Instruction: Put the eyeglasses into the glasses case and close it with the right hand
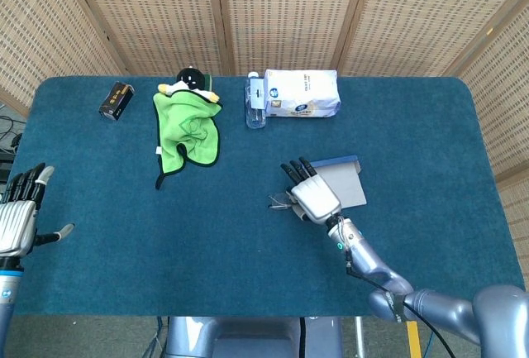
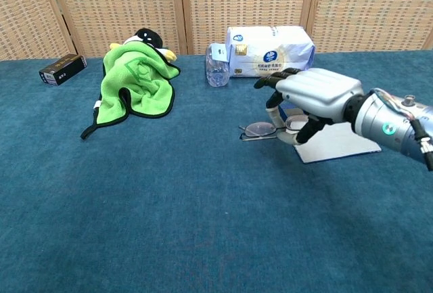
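My right hand (image 1: 310, 197) (image 2: 312, 97) holds the thin-framed eyeglasses (image 2: 260, 130) (image 1: 280, 202) off the table, pinched between thumb and fingers, lenses sticking out to its left. The hand hangs at the left edge of the open glasses case (image 1: 340, 186) (image 2: 338, 143), a flat blue-rimmed box with a grey inside; the hand hides part of it. My left hand (image 1: 16, 213) is at the far left edge of the head view, fingers apart, holding nothing.
At the back of the blue table (image 1: 124, 226) lie a green cloth (image 1: 188, 131) over a plush toy (image 1: 190, 82), a plastic bottle (image 1: 255, 102), a white tissue pack (image 1: 302, 93) and a small black box (image 1: 116, 99).
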Controlling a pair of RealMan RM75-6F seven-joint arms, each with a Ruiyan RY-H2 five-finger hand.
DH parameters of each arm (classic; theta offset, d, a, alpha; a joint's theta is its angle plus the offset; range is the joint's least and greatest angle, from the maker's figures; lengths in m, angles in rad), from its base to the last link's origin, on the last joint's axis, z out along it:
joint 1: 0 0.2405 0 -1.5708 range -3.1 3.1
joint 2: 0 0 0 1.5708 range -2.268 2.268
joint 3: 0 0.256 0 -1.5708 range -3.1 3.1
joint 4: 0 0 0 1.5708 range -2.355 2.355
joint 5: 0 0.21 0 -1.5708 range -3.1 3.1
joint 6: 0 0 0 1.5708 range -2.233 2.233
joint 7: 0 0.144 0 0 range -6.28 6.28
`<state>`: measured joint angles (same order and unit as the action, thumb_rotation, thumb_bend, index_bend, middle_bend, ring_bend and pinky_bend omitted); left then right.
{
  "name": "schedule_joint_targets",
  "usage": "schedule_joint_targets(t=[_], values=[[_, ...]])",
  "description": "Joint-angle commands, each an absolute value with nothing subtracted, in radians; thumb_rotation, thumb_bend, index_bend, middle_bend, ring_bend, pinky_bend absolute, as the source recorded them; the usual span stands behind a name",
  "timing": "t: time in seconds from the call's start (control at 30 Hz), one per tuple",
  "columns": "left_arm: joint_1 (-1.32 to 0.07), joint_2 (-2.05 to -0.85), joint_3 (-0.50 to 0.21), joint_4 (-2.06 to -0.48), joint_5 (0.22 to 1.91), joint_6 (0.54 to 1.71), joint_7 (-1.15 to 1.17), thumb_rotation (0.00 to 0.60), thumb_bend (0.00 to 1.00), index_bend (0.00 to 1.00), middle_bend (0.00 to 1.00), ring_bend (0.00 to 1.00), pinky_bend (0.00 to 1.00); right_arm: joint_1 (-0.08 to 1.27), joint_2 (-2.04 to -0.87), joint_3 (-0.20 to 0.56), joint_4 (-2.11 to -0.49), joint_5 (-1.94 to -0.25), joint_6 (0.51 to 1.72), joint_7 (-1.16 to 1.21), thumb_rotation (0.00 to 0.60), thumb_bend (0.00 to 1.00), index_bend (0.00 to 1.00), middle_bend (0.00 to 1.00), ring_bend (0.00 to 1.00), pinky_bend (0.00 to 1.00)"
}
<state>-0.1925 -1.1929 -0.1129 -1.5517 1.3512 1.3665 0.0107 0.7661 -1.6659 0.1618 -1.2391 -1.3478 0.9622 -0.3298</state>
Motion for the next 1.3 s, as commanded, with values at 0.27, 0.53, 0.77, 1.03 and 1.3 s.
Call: schedule_joint_targets(t=[0.27,0.53,0.77,1.03,1.3], values=[[-0.192,-1.191,-0.115,-1.554,1.347,1.366,0.01,0.6,0.0,0.0,0.0,0.0,0.0,0.786,-1.665,0.146,-0.968,-1.359,0.891,-0.206,0.6,0.44,0.61,0.09,0.0,0.0],[-0.192,-1.189,-0.117,-1.554,1.345,1.366,0.007,0.6,0.0,0.0,0.0,0.0,0.0,0.759,-1.672,0.1,-0.854,-1.403,0.903,-0.106,0.6,0.44,0.61,0.09,0.0,0.0],[-0.193,-1.189,-0.116,-1.553,1.346,1.365,0.005,0.6,0.0,0.0,0.0,0.0,0.0,0.746,-1.663,0.079,-0.822,-1.431,0.92,-0.068,0.6,0.44,0.61,0.09,0.0,0.0],[-0.192,-1.189,-0.114,-1.554,1.349,1.368,0.008,0.6,0.0,0.0,0.0,0.0,0.0,0.751,-1.688,0.073,-0.794,-1.449,0.92,-0.044,0.6,0.44,0.61,0.09,0.0,0.0],[-0.195,-1.192,-0.116,-1.551,1.341,1.359,0.009,0.6,0.0,0.0,0.0,0.0,0.0,0.781,-1.738,0.099,-0.756,-1.43,0.889,-0.064,0.6,0.44,0.61,0.09,0.0,0.0]])
